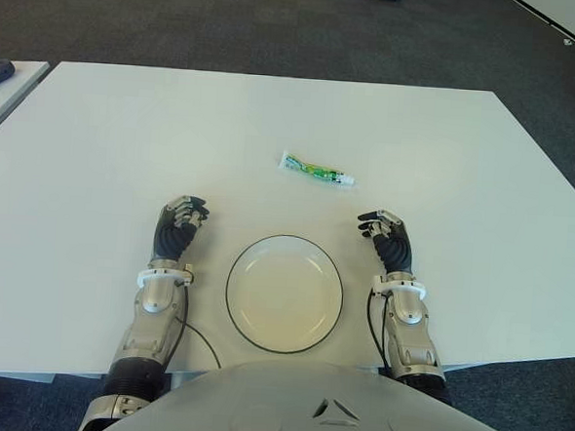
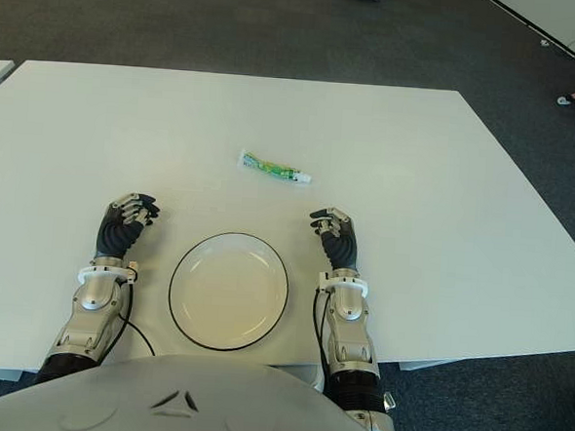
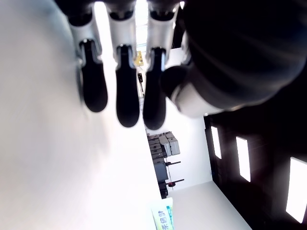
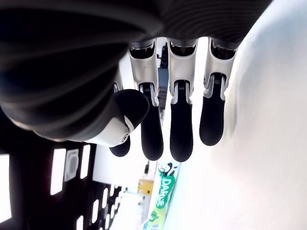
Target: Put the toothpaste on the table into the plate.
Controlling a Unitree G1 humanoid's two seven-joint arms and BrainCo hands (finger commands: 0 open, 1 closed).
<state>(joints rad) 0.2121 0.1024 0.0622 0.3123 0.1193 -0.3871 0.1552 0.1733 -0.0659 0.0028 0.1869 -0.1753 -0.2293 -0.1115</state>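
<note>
Right hand (image 1: 388,233) and left hand (image 1: 180,225) relaxed, empty — green-and-white toothpaste (image 1: 317,168) flat beyond plate (image 1: 236,315).

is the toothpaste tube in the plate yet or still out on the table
Still out: the green-and-white toothpaste tube lies flat on the white table, beyond the empty round black-rimmed plate.

Toothpaste tube (image 1: 317,168), green and white, lying flat on the white table (image 1: 466,168), cap toward the robot's right. Empty round plate (image 1: 284,293), dark-rimmed, nearer the robot, well apart.
</note>
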